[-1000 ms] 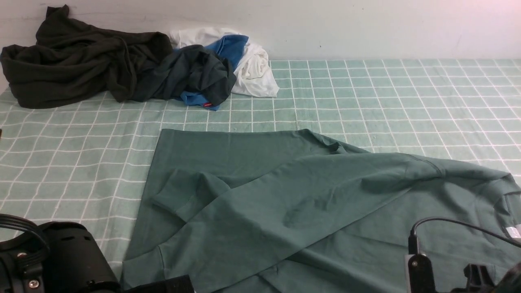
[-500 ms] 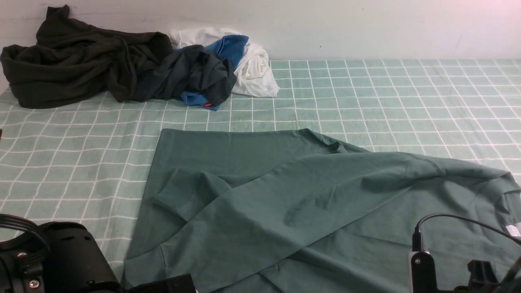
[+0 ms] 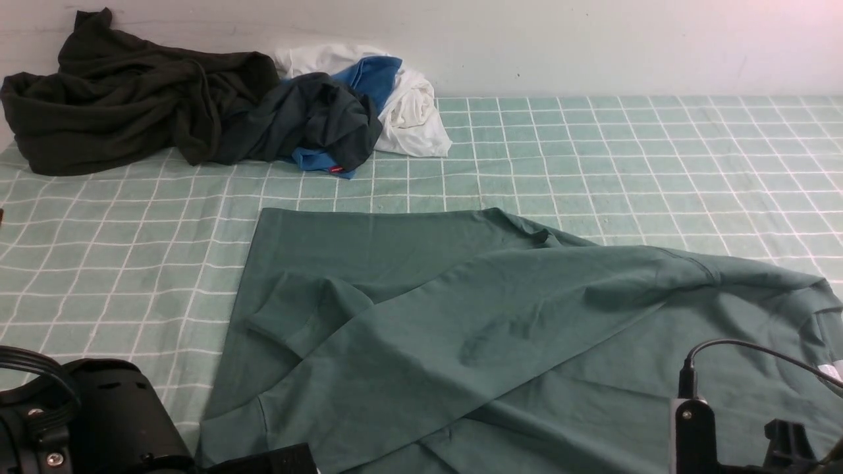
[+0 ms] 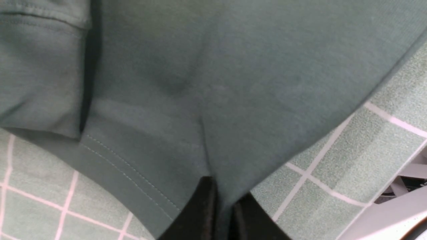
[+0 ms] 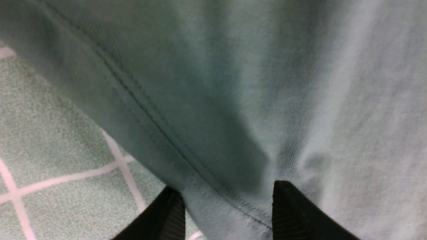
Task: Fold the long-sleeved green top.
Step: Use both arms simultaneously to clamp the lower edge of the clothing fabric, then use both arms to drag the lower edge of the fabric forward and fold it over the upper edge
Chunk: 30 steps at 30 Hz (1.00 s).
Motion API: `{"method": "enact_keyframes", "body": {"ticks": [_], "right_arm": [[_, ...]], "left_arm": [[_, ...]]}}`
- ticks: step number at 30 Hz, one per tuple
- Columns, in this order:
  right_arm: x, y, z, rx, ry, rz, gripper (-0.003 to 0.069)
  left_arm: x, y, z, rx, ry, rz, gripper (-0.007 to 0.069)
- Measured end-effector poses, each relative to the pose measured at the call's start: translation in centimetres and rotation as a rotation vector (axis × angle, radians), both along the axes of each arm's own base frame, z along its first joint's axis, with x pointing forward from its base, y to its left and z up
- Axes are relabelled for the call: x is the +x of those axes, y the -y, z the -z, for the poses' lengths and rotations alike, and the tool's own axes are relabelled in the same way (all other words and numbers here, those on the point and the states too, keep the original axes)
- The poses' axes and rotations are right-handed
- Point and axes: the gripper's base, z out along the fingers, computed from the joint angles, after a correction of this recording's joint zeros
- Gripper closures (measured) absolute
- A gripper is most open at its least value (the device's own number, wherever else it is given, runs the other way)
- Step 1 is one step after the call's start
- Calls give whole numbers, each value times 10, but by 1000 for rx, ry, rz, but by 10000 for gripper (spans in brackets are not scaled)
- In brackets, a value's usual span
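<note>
Left fingers (image 4: 201, 213) pinch green top (image 3: 461, 329) on checked cloth (image 3: 593, 151) beneath white wall (image 3: 593, 46).

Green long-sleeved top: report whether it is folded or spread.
Partly folded: the green long-sleeved top has one layer lying diagonally over its sleeve.

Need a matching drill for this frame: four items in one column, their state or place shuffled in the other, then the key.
Items
1. left gripper
2. right gripper
3. black garment
4. white cloth

States or places
A. jaws apart, astride the stitched edge of the green top
B. bunched beside the blue cloth
C. jaws shut, pinching the green top
D. crumpled at the far left, against the wall

Pairs: 1-C, 2-A, 3-D, 4-B
</note>
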Motion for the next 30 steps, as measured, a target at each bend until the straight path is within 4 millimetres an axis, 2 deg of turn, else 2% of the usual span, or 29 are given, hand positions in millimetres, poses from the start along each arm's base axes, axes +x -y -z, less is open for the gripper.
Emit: {"method": "enact_keyframes", "body": {"ticks": [2,5,7,10,12,15,18,23,25,26,27,30], "right_arm": [[0,0,0,2,1,-1,321],[1,-1,0,12,12,-9,363],[1,-2,0,18,18,-15,418],[2,-2,0,23,19,-17,557],[1,-2,0,24,18,-17,626],[2,-3,-2,14,13,-23,651],[12,-6,-17,-19,20,-27,652],[47,-10,-70,-13,104,31,652],[67,-6,-94,29,143,75,652],[69,-6,-96,34,145,80,652],[85,-1,-110,72,158,115,652],[118,3,-127,159,156,175,652]], "left_arm": [[0,0,0,0,0,0,618],[1,1,0,-9,7,1,618],[1,2,0,-18,15,2,618],[2,2,0,-27,22,3,618],[3,4,0,-40,33,4,618],[4,4,-1,-46,37,-5,618],[11,4,-8,-56,48,-44,618],[47,-4,-49,-90,140,-149,617],[69,-11,-73,-118,204,-181,617],[71,-12,-76,-120,212,-183,617],[89,-17,-94,-140,264,-199,616],[127,-25,-119,-152,335,-233,615]]}}
